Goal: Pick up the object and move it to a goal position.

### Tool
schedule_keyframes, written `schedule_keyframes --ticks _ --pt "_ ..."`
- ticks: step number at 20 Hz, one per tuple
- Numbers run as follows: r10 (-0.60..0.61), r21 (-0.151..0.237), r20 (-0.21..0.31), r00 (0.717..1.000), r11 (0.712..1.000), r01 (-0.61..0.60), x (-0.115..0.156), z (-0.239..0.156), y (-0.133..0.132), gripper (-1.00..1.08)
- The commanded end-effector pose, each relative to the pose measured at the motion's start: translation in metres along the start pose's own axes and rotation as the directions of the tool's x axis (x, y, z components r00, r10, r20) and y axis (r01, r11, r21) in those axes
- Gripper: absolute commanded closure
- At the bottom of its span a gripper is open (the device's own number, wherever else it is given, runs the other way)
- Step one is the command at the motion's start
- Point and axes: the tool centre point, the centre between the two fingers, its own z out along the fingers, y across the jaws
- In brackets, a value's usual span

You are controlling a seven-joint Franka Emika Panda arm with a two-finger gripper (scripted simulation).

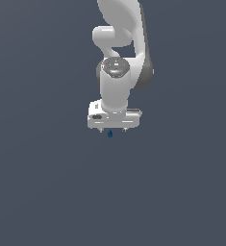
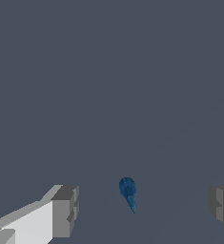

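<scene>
Exterior view: the white arm (image 1: pixel 118 72) is seen hanging over the grey surface (image 1: pixel 37 192), with the gripper (image 1: pixel 112 129) just above the object (image 1: pixel 110 133). Its fingers (image 2: pixel 65 212) are spread wide, the blue teardrop lying between them, untouched. Closing should be centred on its thicker end.

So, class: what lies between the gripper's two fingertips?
In the wrist view, the dark blue object sits between the open gripper's fingertips, touching neither; bare grey surface fills each side.
</scene>
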Motion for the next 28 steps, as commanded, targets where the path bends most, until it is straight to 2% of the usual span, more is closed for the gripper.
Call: schedule_keyframes --ticks 1,11,17,28 --pt "0.0 0.0 0.0 1.0 1.0 0.0 0.0 0.0 0.0 -0.92" --pt "0.02 0.016 0.008 1.0 1.0 -0.02 -0.003 -0.003 0.019 -0.92" --pt "0.014 0.015 0.007 1.0 1.0 -0.014 -0.003 -0.002 0.019 -0.92" --pt "-0.116 0.014 -0.001 0.993 0.993 0.116 -0.015 0.015 0.019 -0.92"
